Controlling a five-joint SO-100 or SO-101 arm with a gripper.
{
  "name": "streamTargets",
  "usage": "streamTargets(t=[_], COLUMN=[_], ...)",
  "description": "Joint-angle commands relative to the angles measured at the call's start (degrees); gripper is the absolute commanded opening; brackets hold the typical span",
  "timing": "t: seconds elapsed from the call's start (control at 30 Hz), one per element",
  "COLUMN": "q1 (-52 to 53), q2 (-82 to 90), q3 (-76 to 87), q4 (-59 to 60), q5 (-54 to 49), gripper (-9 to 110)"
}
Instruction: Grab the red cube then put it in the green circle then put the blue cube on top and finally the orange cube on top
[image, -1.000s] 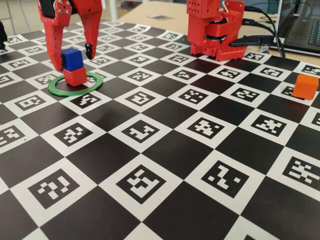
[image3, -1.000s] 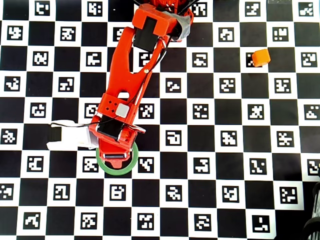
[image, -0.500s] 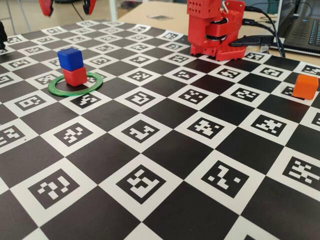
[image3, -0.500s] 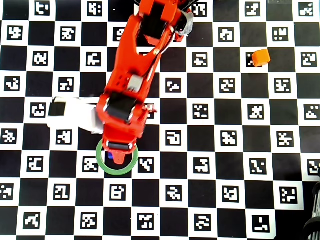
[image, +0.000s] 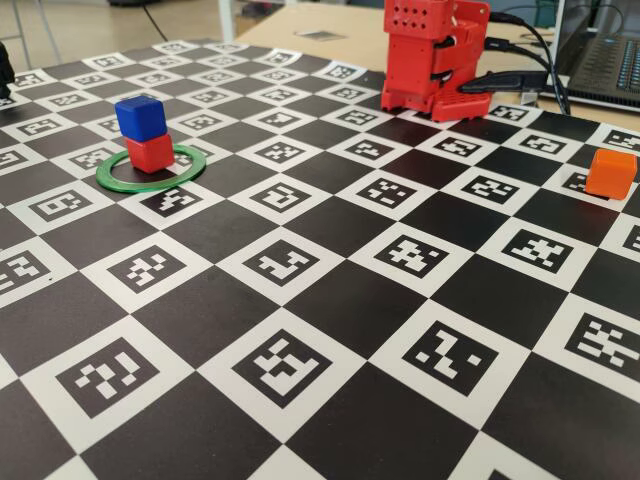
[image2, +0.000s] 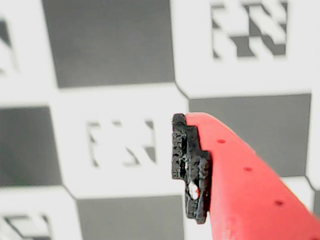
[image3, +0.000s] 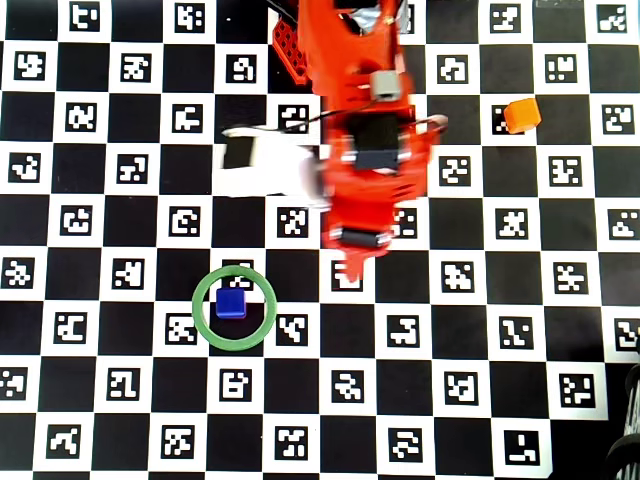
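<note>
At the left of the fixed view, the blue cube (image: 140, 117) sits squarely on the red cube (image: 150, 152) inside the green circle (image: 151, 167), so two stages look finished and the orange cube (image: 610, 172) at the right edge is what remains. Overhead, the gripper (image3: 352, 270) hangs mid-frame, well apart from both the stack and the orange cube at upper right; the next move calls for a swing toward that cube and a descent over it. Only one finger (image2: 192, 167) shows in the wrist view, holding and touching nothing, so I cannot tell how far the jaws are parted.
</note>
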Motion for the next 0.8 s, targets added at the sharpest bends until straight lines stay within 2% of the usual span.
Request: streamTargets(t=[0.0, 0.37, 0.63, 0.77], q1=[-11.16, -34.80, -42.19, -45.97], q2=[5.98, 8.53, 11.78, 14.68], q3=[0.88, 13.01, 20.74, 27.16], q4=[1.93, -13.89, -20.74, -22.24], q5=[7.91, 26.28, 35.24, 36.04], gripper=[33, 35, 33, 33])
